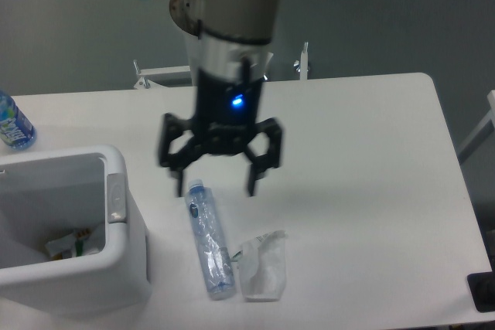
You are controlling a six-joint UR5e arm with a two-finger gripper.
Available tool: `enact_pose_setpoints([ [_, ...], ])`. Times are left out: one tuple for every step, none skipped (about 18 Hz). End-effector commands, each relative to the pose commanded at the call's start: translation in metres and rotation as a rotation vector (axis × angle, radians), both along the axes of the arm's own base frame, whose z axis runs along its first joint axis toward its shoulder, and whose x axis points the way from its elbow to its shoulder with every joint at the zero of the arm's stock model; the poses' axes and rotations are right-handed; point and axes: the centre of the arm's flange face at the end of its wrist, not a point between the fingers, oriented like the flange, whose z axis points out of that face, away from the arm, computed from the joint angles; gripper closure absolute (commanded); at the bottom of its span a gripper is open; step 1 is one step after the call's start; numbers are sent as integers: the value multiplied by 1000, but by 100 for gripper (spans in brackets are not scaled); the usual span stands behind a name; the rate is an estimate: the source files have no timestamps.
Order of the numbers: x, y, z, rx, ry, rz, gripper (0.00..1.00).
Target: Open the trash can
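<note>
- While I hang above the white tabletop [363,137], my black two-finger jaws [216,188] are spread wide and hold nothing; both fingertips are in the air, clear of everything below them.
- My left-hand fingertip in the view lines up with the capped end of a crushed clear plastic bottle [207,239], but is high above it and does not touch it; the other fingertip points down at bare tabletop.
- A small blue light glows on my wrist housing, above the finger linkages.
- The large boxy white plastic trash can [128,260] with rounded corners stands at the lower left corner of the view, partly cut off by the frame edge, and well to the side of my jaws.
- Its top is open: I can look straight down into the bin, where some crumpled wrappers [71,243] lie at the bottom.
- A small grey push latch [116,197] sits on the rim of the trash can, on the side nearest to me.
- The crushed bottle lies flat on the tabletop just beside the trash can, its length running toward the near edge.
- A crumpled clear plastic bag [263,267] lies just beside the lower end of the bottle, on the side away from the trash can.
- A second bottle with a blue label [13,125] stands at the far left edge, behind the trash can, only partly in view.
</note>
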Motion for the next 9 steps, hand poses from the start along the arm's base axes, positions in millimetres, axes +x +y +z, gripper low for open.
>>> enact_pose_setpoints([
  [-7, -7, -8, -44, 11, 3, 0],
  [-12, -15, -11, -89, 27, -10, 0],
  [-16, -25, -14, -144, 43, -36, 0],
  [-24, -38, -18, -205, 63, -74, 0],
  [-30, -50, -23, -258, 74, -123, 0],
  [-34, -57, -28, -296, 84, -179, 0],
  [-39, -62, -30, -324, 96, -216, 0],
  [-44, -68, -32, -348, 106, -233, 0],
  [-51, -75, -33, -365, 110, -231, 0],
])
